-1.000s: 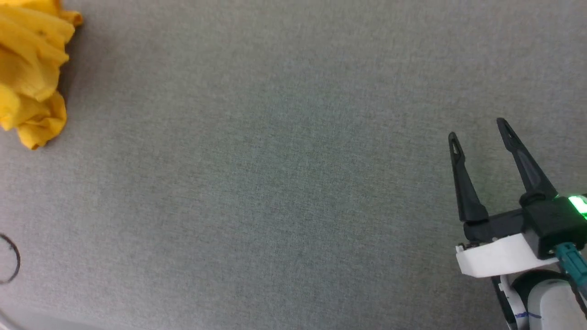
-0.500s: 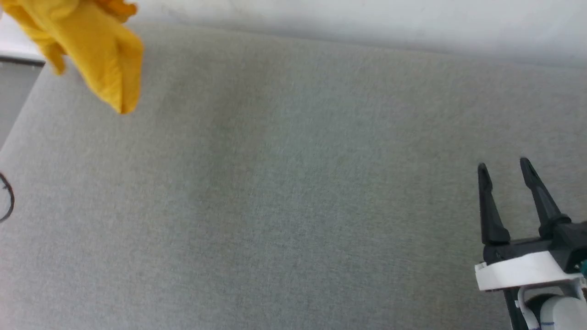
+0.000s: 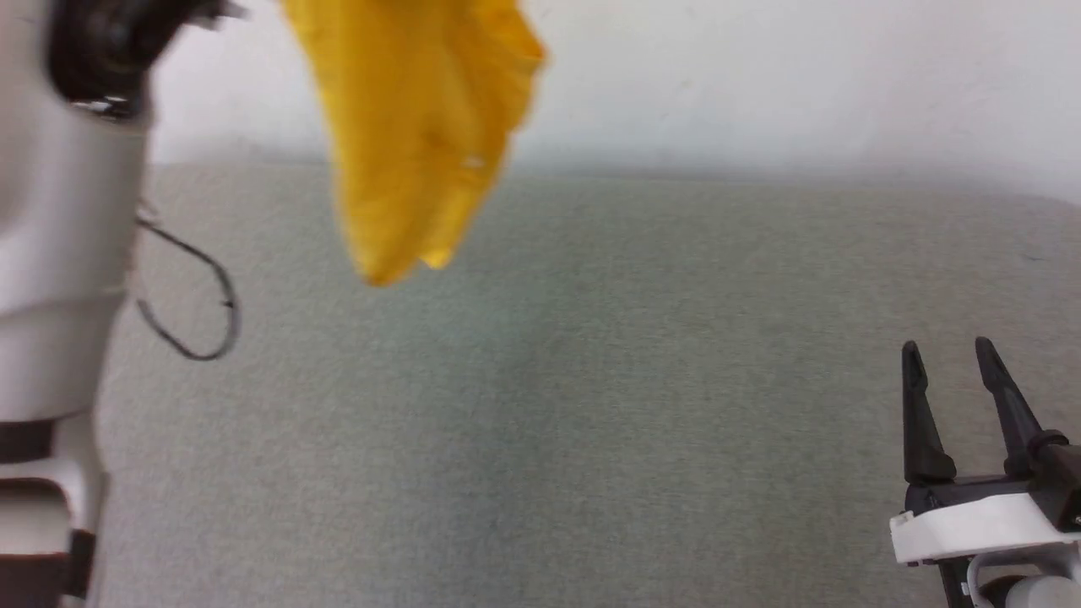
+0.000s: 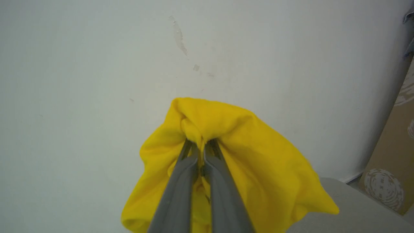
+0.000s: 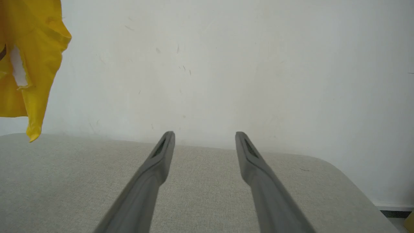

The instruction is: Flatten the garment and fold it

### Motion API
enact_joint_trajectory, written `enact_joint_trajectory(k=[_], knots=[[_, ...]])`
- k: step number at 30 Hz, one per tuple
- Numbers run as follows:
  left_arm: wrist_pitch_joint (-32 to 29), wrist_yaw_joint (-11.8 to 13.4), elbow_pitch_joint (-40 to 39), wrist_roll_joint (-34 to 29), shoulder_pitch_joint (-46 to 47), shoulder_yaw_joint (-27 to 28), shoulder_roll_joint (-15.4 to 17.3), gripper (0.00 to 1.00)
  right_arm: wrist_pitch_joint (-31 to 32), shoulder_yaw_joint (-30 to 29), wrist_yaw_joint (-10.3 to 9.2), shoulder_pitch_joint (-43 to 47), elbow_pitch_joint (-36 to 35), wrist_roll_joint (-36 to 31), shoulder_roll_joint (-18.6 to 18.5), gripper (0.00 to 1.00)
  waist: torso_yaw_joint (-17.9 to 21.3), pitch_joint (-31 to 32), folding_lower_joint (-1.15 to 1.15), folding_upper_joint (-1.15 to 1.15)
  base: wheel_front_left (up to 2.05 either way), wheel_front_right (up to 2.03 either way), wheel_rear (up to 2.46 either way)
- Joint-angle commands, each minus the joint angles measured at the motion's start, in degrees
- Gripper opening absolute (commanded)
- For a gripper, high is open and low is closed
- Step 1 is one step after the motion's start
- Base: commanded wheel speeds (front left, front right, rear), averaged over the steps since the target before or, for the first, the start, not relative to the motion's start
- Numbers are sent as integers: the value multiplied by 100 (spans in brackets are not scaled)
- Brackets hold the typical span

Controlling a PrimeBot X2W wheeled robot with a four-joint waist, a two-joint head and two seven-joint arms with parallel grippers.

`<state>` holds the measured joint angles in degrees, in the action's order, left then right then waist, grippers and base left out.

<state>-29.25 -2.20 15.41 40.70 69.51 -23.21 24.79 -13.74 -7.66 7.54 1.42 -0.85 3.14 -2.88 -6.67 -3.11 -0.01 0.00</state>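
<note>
Far left, head view: pale left forearm (image 3: 59, 253), blurred. A dark cable (image 3: 198, 304) loops beside it, by the worktop's (image 3: 549, 439) left edge.

Next: garment (image 3: 418, 127), yellow and bunched, hanging in the air before the wall (image 3: 760, 76), lower tip over the worktop's far-left part. Left gripper (image 4: 202, 144) is clenched on a fold at its top, and cloth drapes around both fingers. A white patch shows on it in the right wrist view.

Right: right gripper (image 3: 947, 346) at the worktop's near right corner, fingers spread, grasping nothing.

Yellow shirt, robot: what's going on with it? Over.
Left gripper shut on the garment, bunched, hanging above the grey surface. Right gripper open, empty. Dark cable loop at left, apart from garment.
</note>
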Motion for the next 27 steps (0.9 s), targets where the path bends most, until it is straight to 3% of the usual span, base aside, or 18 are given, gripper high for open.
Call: enact_joint_trajectory(k=[1, 10, 17, 22, 27], knots=[[-83, 96, -240, 137, -109, -70, -188, 0, -43, -30, -5, 37, 26, 38, 1, 100, 354, 246, 1, 0, 0, 0, 0], [-310, 323, -1133, 342, -760, -647, -901, 0, -81, -126, -5, -38, 79, 37, 1, 100, 791, 127, 1, 0, 0, 0, 0], [-243, 449, -1281, 223, -1736, -1252, -1099, 0, -92, -133, -5, -40, 113, 56, 1, 100, 979, 21, 1, 0, 0, 0, 0], [202, 613, -840, -30, -2667, -1641, -1133, 0, -98, -61, -5, -47, 175, 95, 1, 100, 1079, -63, 1, 0, 0, 0, 0], [578, 789, 271, -149, -3436, -1860, -1131, 0, -102, 73, -5, -122, 232, 129, 1, 100, 1183, -195, 1, 0, 0, 0, 0]])
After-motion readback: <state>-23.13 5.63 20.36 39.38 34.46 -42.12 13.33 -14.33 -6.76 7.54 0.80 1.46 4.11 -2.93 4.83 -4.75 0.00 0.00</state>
